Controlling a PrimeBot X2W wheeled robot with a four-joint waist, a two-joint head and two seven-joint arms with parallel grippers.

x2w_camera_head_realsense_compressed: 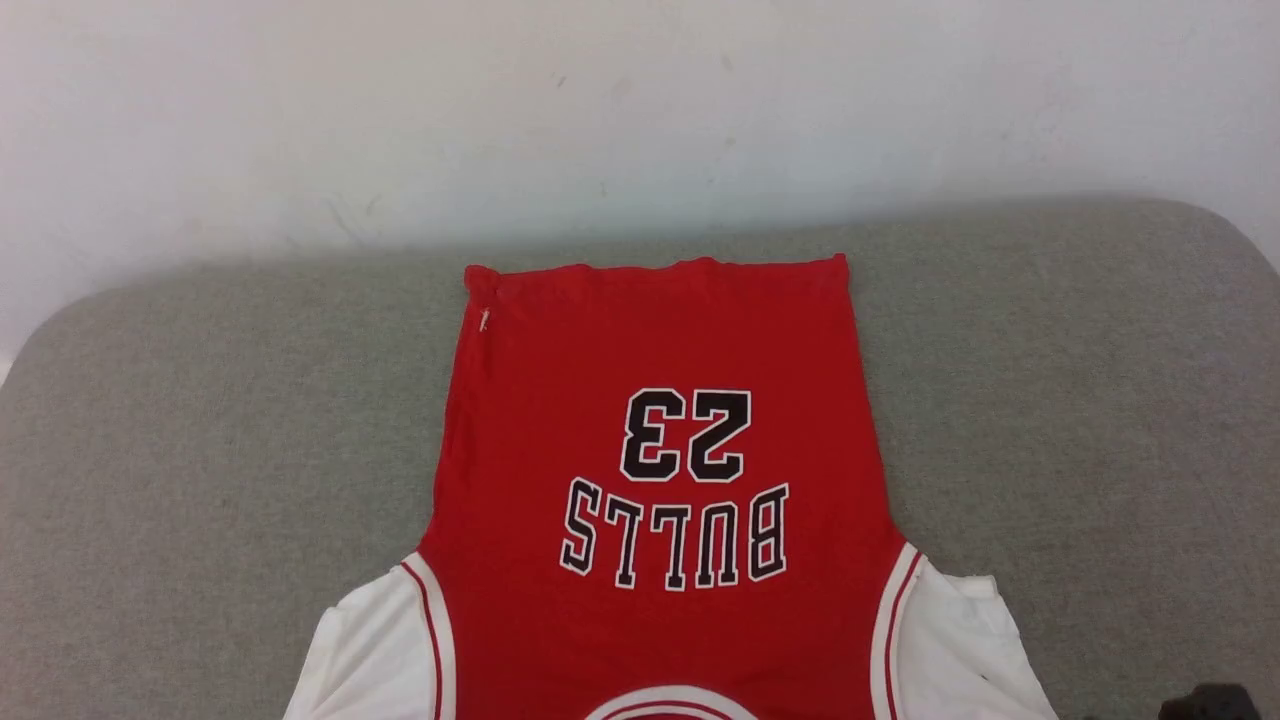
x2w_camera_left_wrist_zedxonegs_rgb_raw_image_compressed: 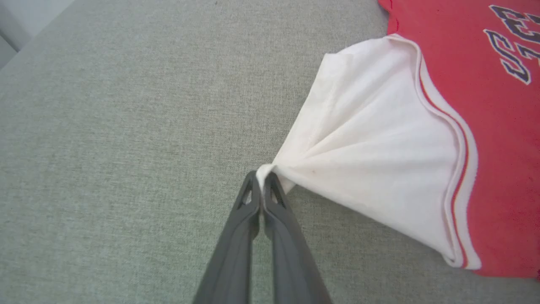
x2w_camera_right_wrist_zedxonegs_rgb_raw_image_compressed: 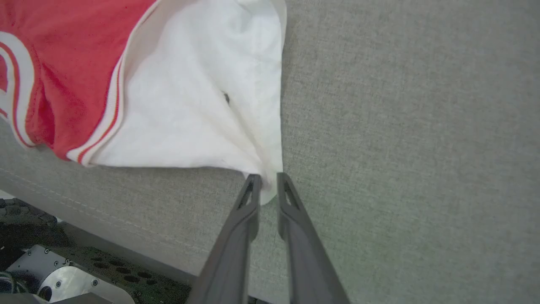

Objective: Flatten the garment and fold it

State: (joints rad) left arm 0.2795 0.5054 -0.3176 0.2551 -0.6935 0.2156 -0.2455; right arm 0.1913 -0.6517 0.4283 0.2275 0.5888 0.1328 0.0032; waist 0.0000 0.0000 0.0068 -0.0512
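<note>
1. Head view, centre: the garment [x2w_camera_head_realsense_compressed: 660,330] on the grey cushion [x2w_camera_head_realsense_compressed: 200,450] reads "BULLS 23" upside down.
2. Wrist views: the left gripper [x2w_camera_left_wrist_zedxonegs_rgb_raw_image_compressed: 262,179] pinches one white sleeve [x2w_camera_left_wrist_zedxonegs_rgb_raw_image_compressed: 379,139]; the right gripper [x2w_camera_right_wrist_zedxonegs_rgb_raw_image_compressed: 268,179] stands slightly parted at the other.

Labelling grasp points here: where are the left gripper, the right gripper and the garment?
left gripper [x2w_camera_left_wrist_zedxonegs_rgb_raw_image_compressed: 262,179]: left wrist view, midway between its fingertips.
right gripper [x2w_camera_right_wrist_zedxonegs_rgb_raw_image_compressed: 268,181]: right wrist view, midway between its fingertips.
garment [x2w_camera_head_realsense_compressed: 660,330]: head view, plain red cloth of the body.
</note>
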